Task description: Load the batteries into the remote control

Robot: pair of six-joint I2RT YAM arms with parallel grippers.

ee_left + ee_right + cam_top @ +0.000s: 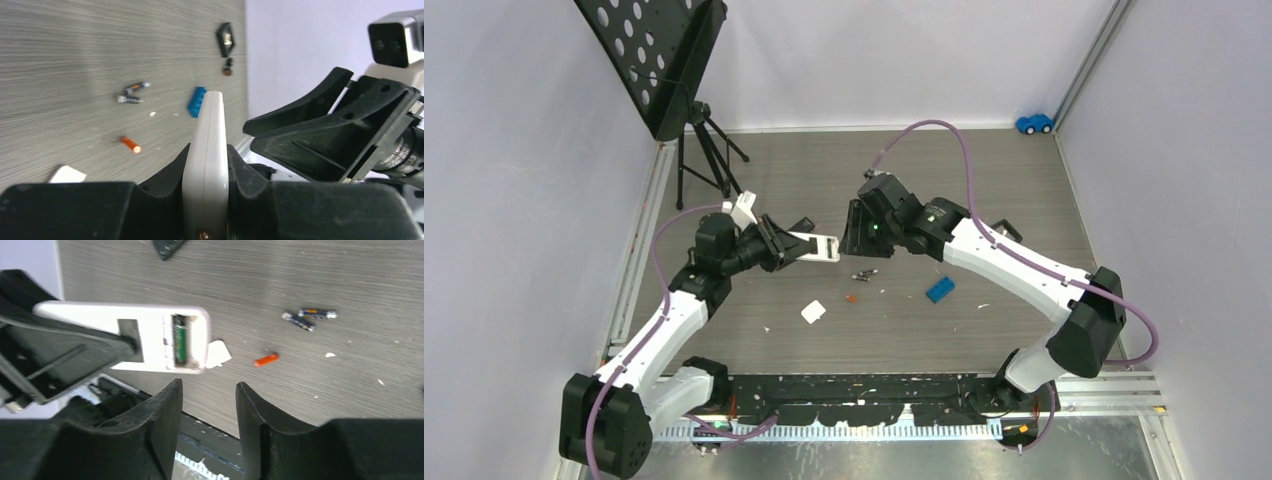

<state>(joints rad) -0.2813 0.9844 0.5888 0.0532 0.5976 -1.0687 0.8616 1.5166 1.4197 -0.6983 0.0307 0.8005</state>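
Grey wood-grain table (1004, 190): the left gripper (207, 160) is clamped on a white remote (125, 335), holding it clear of the surface.
A green battery (180, 344) sits in the remote's open compartment, which faces the right gripper (209, 410); its fingers stand apart and empty. An orange battery (265, 360), two dark batteries (307, 319), a blue block (940, 289) and what may be the battery cover (813, 312) lie on the table.
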